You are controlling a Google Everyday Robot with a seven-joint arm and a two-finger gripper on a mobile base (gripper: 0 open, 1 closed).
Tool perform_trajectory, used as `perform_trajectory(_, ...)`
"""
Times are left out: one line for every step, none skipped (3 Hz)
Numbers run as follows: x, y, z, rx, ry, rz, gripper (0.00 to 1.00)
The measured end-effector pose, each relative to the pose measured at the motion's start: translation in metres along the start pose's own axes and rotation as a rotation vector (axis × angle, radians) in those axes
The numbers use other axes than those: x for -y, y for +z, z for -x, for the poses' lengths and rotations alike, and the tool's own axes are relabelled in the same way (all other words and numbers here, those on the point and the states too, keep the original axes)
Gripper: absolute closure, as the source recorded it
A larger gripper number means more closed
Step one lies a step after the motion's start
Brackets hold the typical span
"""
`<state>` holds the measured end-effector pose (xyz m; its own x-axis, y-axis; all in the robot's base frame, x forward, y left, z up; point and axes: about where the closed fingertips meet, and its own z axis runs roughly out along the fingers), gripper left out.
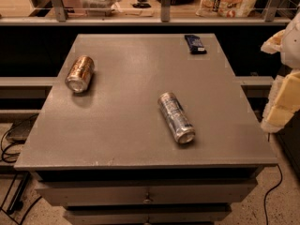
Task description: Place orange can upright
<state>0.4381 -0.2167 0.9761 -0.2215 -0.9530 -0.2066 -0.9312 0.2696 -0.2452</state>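
My tool (284,95) sat off the right side of the bench (122,139); it was open. Left of it, a silver-blue can (176,117) lay flat. Farther left lay the orange can (80,73), on its side. A blue packet (195,44) lay farthest back.

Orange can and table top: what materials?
Orange can: likely thin metal, glossy copper print, bare silver end catching light. Table: looks painted or laminated grey, matte, faintly speckled; core unclear. Pincer, at the right edge beside the table: cream, looks plastic.
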Motion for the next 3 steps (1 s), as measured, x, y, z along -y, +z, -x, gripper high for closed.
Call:
perform_trajectory(0.000,0.000,0.000,0.000,0.000,0.000,0.00)
perform_trajectory(0.009,0.000,0.012,0.023,0.039,-0.016,0.00)
perform_trajectory(0.022,0.002,0.037,0.124,0.134,-0.031,0.00)
